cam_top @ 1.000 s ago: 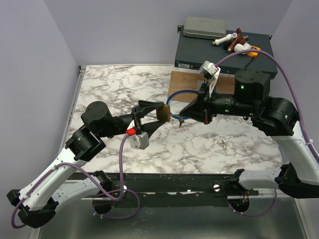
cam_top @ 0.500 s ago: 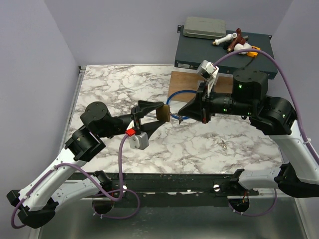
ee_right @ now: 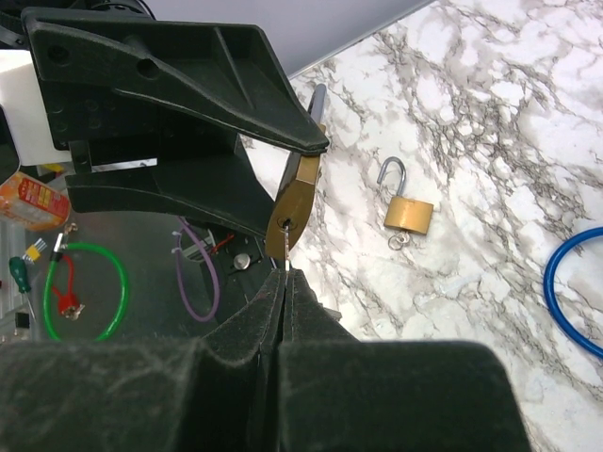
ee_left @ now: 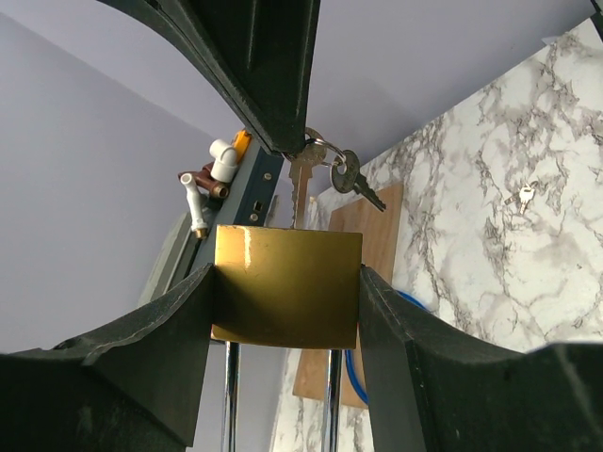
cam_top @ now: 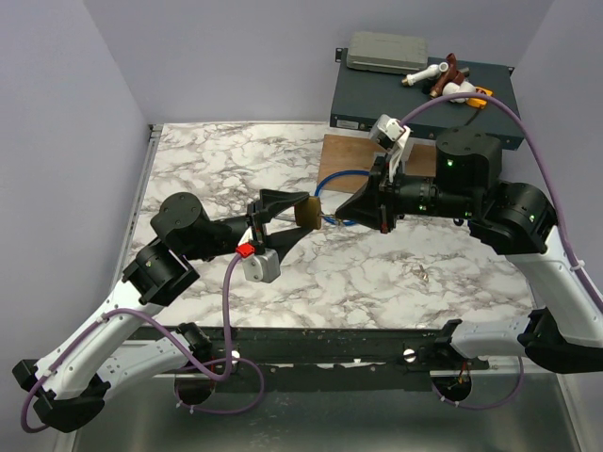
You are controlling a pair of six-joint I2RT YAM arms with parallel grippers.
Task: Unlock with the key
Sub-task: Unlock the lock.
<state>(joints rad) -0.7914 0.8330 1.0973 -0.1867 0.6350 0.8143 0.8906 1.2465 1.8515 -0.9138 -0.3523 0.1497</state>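
The left end effector is held above the middle of the marble tabletop, its two fingers set partway apart and clamped on the flat sides of a brass padlock. The lock is clear of the surface, with its silver shackle bars running back toward the left wrist and its keyhole end turned toward the other arm. The right end effector faces it from the right with its fingers pressed together on the head of the key. The slim silvery blade reaches across the short gap and its tip meets the keyhole end of the lock; how deep it sits cannot be told. In the right wrist view the key shows as a thin sliver just above the closed fingertips. A ring at the key's head carries a second key that hangs loose beside it. A smaller padlock lies on the marble with its shackle swung open, and a blue cable loops near a wooden board farther back.
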